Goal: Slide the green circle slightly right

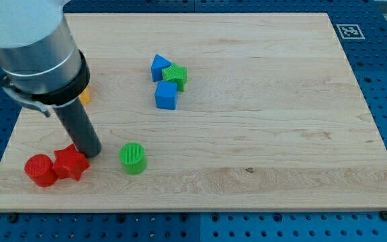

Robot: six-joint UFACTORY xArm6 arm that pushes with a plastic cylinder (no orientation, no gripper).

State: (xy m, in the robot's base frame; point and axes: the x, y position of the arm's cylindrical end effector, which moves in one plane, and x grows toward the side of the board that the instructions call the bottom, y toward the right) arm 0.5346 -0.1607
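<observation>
The green circle is a short ribbed cylinder lying on the wooden board at the view's lower left. My tip is the lower end of the dark rod. It sits just left of the green circle with a small gap between them. It is right beside the red star, at that block's upper right.
A red cylinder touches the red star on its left. A blue triangular block, a green star and a blue cube cluster at upper centre. A yellow block peeks out behind the arm. A marker tag sits at the top right.
</observation>
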